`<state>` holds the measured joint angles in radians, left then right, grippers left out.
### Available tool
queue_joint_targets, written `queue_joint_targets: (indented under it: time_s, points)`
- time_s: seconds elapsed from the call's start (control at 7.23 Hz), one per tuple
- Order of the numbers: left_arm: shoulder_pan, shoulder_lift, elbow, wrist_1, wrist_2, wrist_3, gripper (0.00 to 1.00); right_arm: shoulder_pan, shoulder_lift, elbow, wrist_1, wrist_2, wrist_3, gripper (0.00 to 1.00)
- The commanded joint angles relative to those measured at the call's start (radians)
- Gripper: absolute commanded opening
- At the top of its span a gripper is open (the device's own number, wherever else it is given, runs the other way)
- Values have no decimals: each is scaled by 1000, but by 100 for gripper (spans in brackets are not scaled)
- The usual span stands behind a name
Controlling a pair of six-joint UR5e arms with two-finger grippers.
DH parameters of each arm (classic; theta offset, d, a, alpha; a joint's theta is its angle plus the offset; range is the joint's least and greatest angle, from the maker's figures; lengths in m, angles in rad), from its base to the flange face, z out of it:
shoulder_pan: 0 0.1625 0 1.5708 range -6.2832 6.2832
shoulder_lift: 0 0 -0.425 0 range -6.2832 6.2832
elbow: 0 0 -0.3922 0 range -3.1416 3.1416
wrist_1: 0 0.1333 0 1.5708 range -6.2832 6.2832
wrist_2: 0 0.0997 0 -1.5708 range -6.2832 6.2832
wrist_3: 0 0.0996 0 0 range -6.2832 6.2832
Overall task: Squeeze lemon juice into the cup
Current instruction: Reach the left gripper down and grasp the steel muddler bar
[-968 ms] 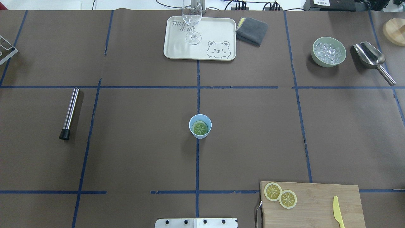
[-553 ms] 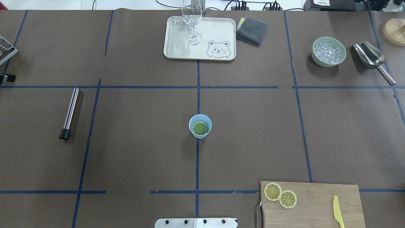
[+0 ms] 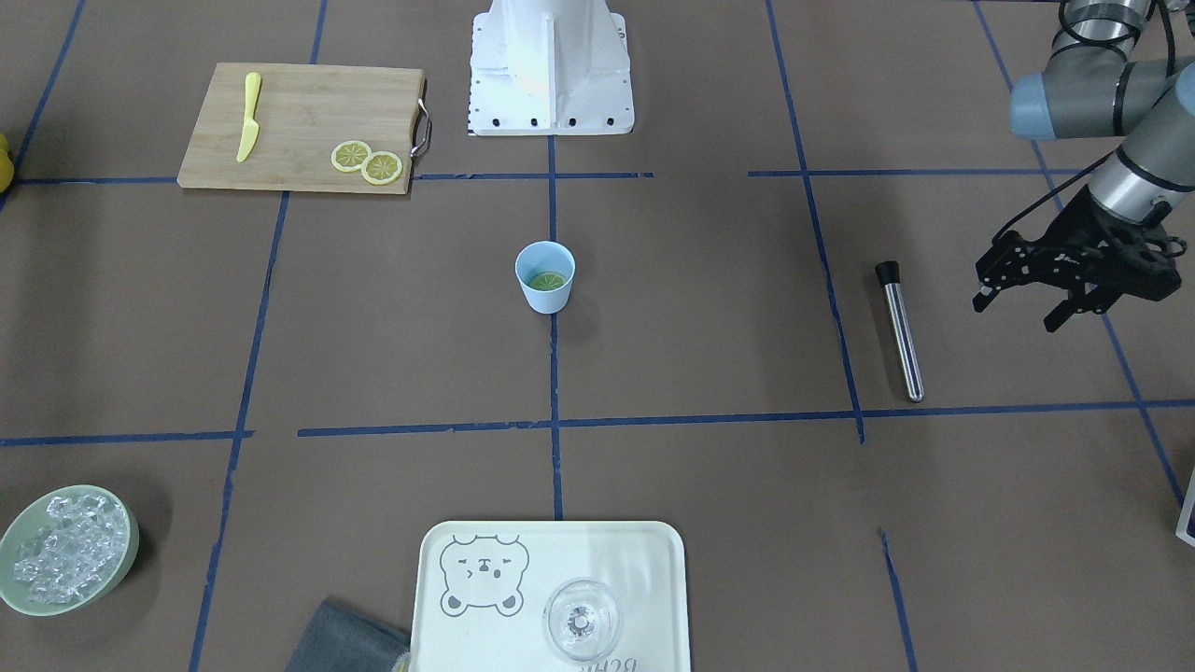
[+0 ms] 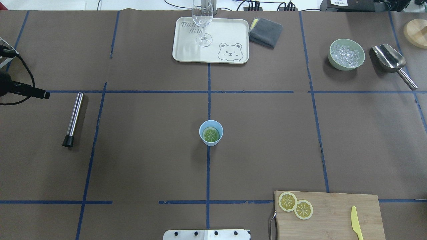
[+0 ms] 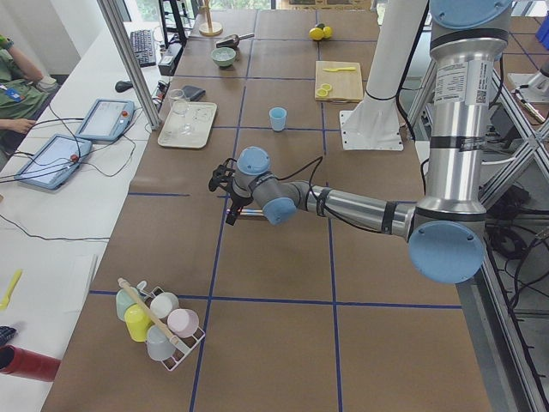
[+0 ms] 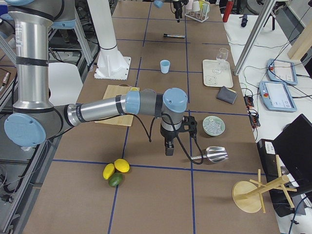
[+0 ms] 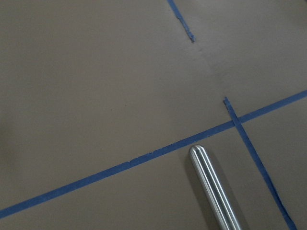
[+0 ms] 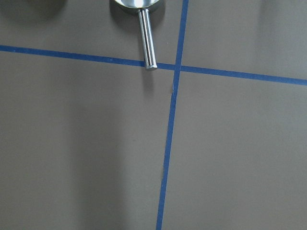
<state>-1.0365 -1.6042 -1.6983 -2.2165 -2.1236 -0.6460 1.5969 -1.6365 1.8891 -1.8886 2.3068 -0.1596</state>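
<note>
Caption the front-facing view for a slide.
Lemon slice lies in the blue cup at mid-table; the open left gripper hovers near a black-capped metal rod.

Robotics lab. Evidence: table [image 4: 150, 160] w/ blue tape grid [image 4: 207, 173]; left arm [image 5: 360, 209], right arm [image 6: 102, 109]; white pedestal [image 3: 551, 65]; 2 pendants [image 5: 103, 118] on side bench [image 5: 60, 257]; alu post [image 5: 129, 60].

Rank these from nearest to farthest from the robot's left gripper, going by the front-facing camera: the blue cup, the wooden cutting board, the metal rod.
Measured from the left gripper in the front-facing view:
1. The metal rod with black cap, lying just beside it on the robot's left side.
2. The light-blue cup, at the table's middle.
3. The wooden cutting board, far across on the robot's right side.
</note>
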Motion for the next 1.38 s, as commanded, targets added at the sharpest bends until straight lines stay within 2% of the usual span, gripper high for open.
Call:
queue_joint_targets:
  time_s: [0.0,0.28,0.55,0.83,0.97,1.11,1.24]
  points:
    - [67,-104,25,156,72,-78,74,0,-11,-1,0,0,0,100]
    - [114,-154,103,166,76,-78,66,0,-12,-4,0,0,-1,100]
    - [166,-195,178,158,99,-75,66,0,-17,-2,0,0,-3,100]
    - [193,-203,186,158,99,-75,65,2,-17,1,0,-1,-3,100]
    - [194,-203,184,159,100,-72,17,2,-17,1,0,-1,-3,100]
    - [194,-204,180,161,102,-63,0,2,-17,-1,0,-1,-3,100]
    - [193,-204,171,163,102,-61,0,2,-17,-1,0,-1,-1,100]
